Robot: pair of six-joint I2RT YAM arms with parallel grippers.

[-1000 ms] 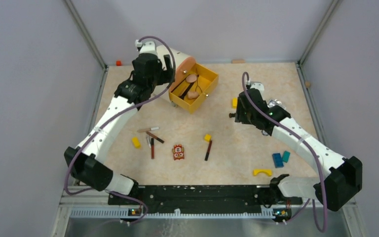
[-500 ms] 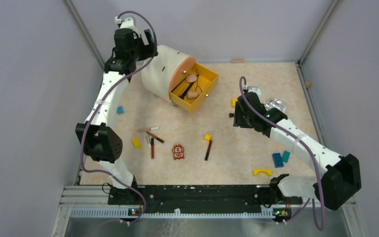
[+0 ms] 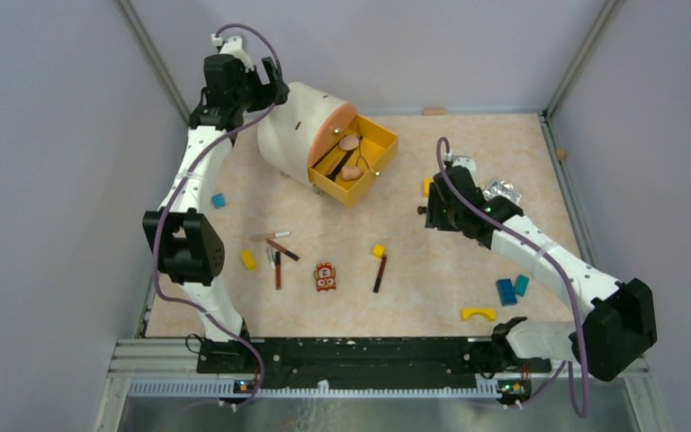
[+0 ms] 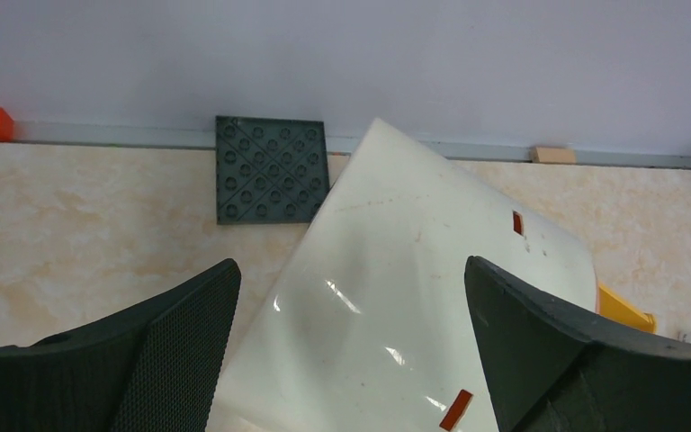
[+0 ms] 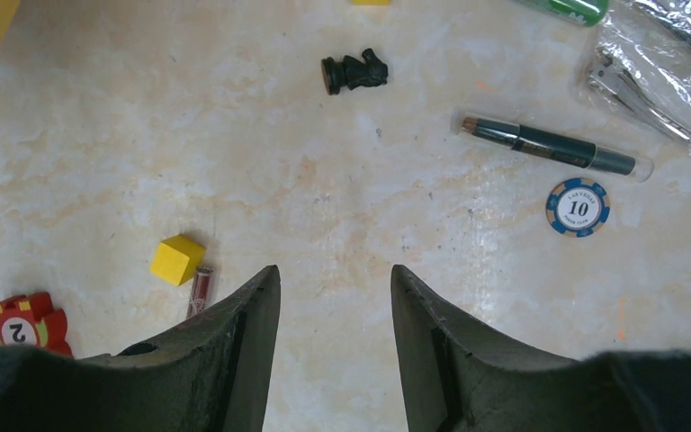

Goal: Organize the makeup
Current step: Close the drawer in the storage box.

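Makeup lies in two groups. Two peach round puffs and a black stick sit in the open yellow drawer of a white domed case at the far middle of the marbled desk. Near and left of the drawer, a few thin brown and red pencils lie loose, some crossing one another. To their right is a single dark brown stick, its far end just beside a small yellow cube. The right wrist view also shows a dark green pencil with a clear cap right of the claw, beside a blue poker chip and a crinkled clear packet.

The left claw is raised at the far left above the white domed case, its fingers spread wide, holding and touching nothing. The right claw hangs over bare desk at the right middle, its fingers partly apart with only the desk showing between them.

An orange-red patterned toy figure sits between the pencils and the dark brown stick. A yellow block lies left of the pencils. A small black piece lies just left of the right claw. A dark green studded plate rests by the far wall behind the case.
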